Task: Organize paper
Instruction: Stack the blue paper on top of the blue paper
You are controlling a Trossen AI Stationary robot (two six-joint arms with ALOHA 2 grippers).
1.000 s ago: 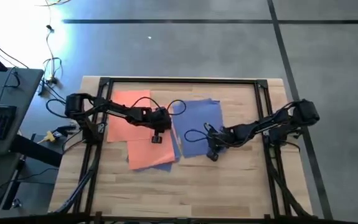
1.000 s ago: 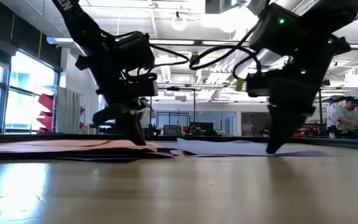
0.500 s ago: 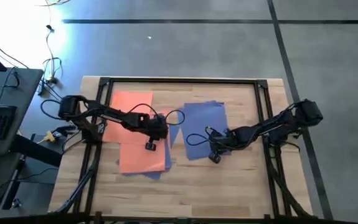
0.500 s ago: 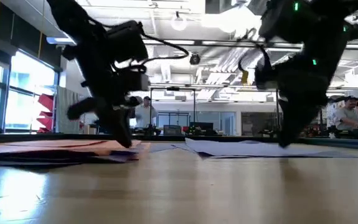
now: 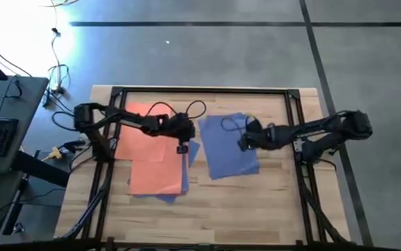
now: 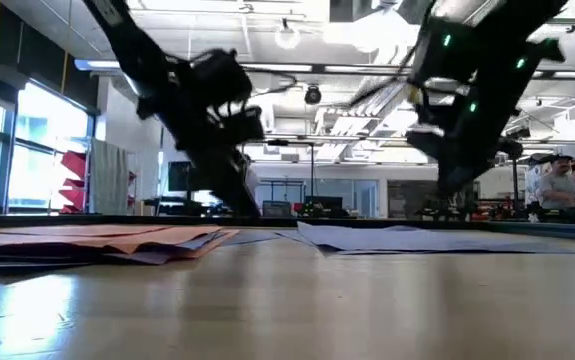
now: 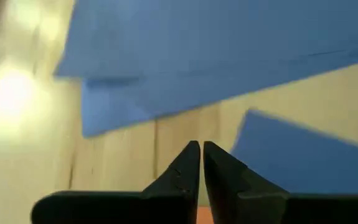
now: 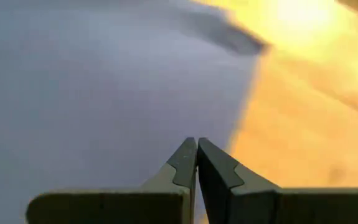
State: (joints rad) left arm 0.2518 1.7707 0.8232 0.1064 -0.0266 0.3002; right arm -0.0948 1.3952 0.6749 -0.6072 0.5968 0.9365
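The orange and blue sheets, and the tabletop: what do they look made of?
The orange sheets and blue sheets look like thin matte paper: in the low view their edges lift and ripple. The tabletop looks like pale wood planks with visible seams and a slight sheen, possibly sealed.

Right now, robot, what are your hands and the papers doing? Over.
Left gripper shut, empty, at the orange sheets' edge. Right gripper shut, empty, over the blue sheets. Two piles apart on the table. Nothing in the way. Over.

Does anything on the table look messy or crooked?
Yes. The orange sheets overlap crookedly, with blue corners peeking from underneath. The blue pile is skewed too, edges not lined up with the table.
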